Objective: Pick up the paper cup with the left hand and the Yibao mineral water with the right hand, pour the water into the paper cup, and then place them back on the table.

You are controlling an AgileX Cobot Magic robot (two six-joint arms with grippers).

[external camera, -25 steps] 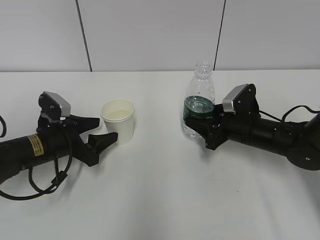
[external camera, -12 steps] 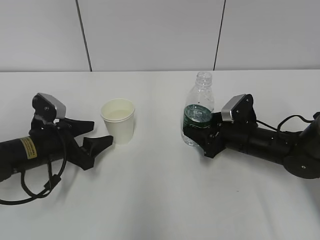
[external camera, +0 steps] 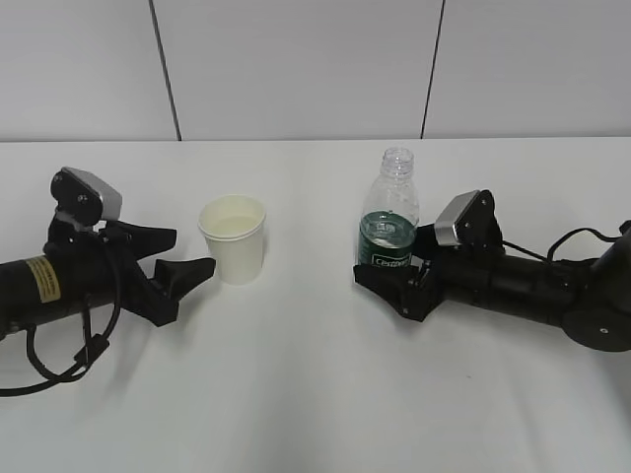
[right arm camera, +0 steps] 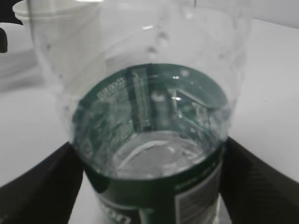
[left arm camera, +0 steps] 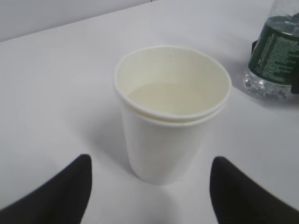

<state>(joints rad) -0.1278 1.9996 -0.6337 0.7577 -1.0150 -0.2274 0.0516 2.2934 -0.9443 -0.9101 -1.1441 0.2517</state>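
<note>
The paper cup [external camera: 234, 239] stands upright on the white table [external camera: 315, 394], cream-white, with a flat pale level showing inside [left arm camera: 170, 95]. My left gripper [external camera: 194, 249] is open just left of the cup and apart from it, its two black fingertips [left arm camera: 81, 172] short of the cup's base. The Yibao mineral water [external camera: 390, 222], capless with a dark green label, stands upright on the table with a little water at the bottom [right arm camera: 154, 154]. My right gripper [external camera: 394, 264] is open, one finger [right arm camera: 37, 186] close on each side of the bottle's lower body.
A grey panelled wall [external camera: 296, 69] runs along the table's far edge. Cup and bottle stand about a hand's width apart. The bottle also shows at the right edge of the left wrist view [left arm camera: 275, 51]. Black cables trail beside both arms.
The right gripper has come down with the bottle, set it on the table and spread its jaws. The left arm has drawn back to the left, away from the cup.
</note>
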